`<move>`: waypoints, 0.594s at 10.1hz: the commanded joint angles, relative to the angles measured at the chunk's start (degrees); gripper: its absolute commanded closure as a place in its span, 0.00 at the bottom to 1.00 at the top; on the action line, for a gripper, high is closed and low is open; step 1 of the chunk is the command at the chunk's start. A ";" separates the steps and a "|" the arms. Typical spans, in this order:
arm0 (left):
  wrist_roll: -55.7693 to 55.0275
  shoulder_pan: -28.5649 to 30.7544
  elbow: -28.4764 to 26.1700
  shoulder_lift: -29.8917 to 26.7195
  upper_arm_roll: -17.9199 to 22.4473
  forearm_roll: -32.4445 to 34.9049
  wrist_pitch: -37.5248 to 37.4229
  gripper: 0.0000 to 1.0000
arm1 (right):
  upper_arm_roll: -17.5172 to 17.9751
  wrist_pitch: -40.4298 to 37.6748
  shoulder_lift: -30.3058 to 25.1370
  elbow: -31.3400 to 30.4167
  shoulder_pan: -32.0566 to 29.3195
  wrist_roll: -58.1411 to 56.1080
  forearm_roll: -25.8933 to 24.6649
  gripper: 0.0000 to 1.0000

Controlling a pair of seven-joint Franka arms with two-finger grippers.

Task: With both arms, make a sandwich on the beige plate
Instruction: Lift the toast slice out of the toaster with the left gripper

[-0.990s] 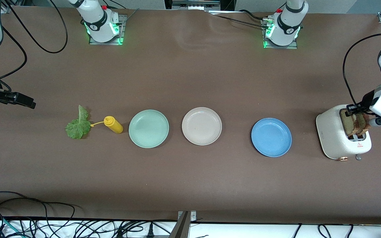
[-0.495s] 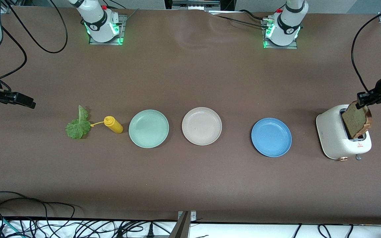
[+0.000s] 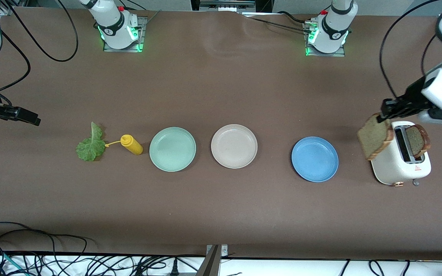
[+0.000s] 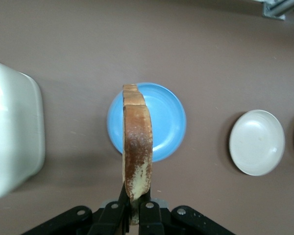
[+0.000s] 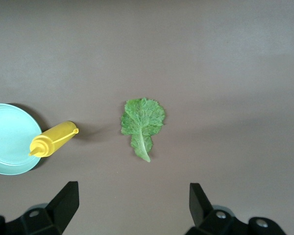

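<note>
Left gripper (image 3: 383, 115) sits at the right edge of the front frame, its fingers clamped on the top crust of a bread slice (image 3: 374, 141). I see that slice hanging in the air, tilted, over the edge of the toaster (image 3: 391, 166) that faces the blue plate (image 3: 314, 159). In the left wrist view the same slice (image 4: 136, 147) stands edge-on in the middle of the frame, pinched at its bottom by the black fingertips (image 4: 121, 203), with the blue plate (image 4: 166, 117) under it and the beige plate (image 4: 257, 142) at center right. A second slice (image 3: 417, 140) stands in the toaster's slot, leaning.

Right gripper (image 3: 31, 119) waits at the left edge of the front frame, over bare table, and I read its fingers as spread wide with nothing between them; the right wrist view shows the two fingertips (image 5: 66, 198) in the lower corners, well apart.

Beige plate (image 3: 234, 146) lies in the middle of the front frame, bare, between the mint plate (image 3: 172, 149) and the blue plate. Left of the mint plate a yellow bottle (image 3: 131, 144) stands upright, and the lettuce leaf (image 3: 90, 145) lies flat just beside its nozzle.
</note>
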 commanded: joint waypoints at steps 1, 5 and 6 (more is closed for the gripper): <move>1.05 -2.79 0.75 4.88 0.06 -8.91 -0.03 1.00 | -0.33 -0.29 -0.83 -0.74 -0.28 -0.92 1.01 0.00; 1.66 -9.89 1.54 15.87 -2.32 -30.76 0.14 1.00 | -0.60 -0.29 -0.83 -0.74 -0.28 -0.92 1.01 0.00; 1.75 -11.14 2.58 18.94 -2.32 -34.49 0.15 1.00 | -0.60 -0.29 -0.83 -0.74 -0.28 -0.92 1.01 0.00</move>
